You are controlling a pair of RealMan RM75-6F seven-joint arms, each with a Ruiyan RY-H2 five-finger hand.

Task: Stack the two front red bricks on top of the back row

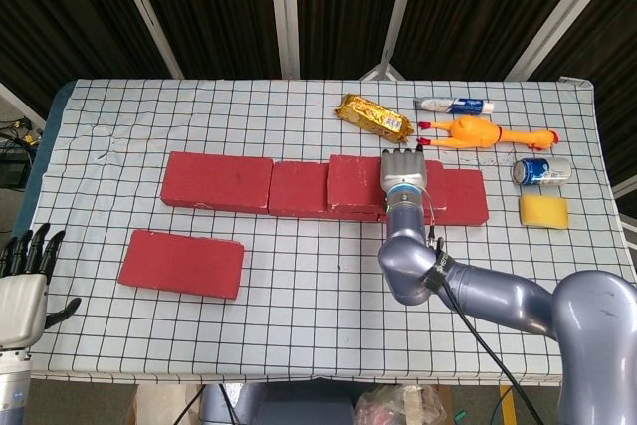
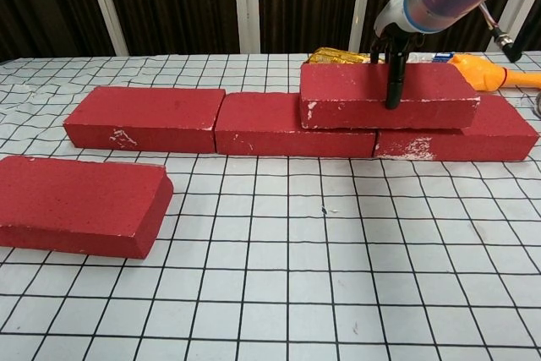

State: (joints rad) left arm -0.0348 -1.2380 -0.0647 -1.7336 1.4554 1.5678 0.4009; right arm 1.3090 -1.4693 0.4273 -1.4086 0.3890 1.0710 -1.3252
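Observation:
Three red bricks form the back row: left brick (image 1: 217, 182) (image 2: 144, 118), middle brick (image 1: 297, 190) (image 2: 270, 128) and right brick (image 1: 462, 197) (image 2: 478, 137). A fourth red brick (image 1: 352, 182) (image 2: 355, 97) lies on top, across the middle and right bricks. My right hand (image 1: 403, 168) (image 2: 391, 61) grips it, the thumb down its front face and the other fingers behind it. The other front red brick (image 1: 181, 264) (image 2: 80, 205) lies alone at the near left. My left hand (image 1: 22, 286) hangs off the table's near left corner, fingers apart, holding nothing.
Behind the row lie a gold snack packet (image 1: 373, 116), a white tube (image 1: 453, 105) and a rubber chicken (image 1: 480, 133). A blue can (image 1: 540, 170) and a yellow sponge (image 1: 543, 212) sit at the right edge. A cable runs along my right forearm.

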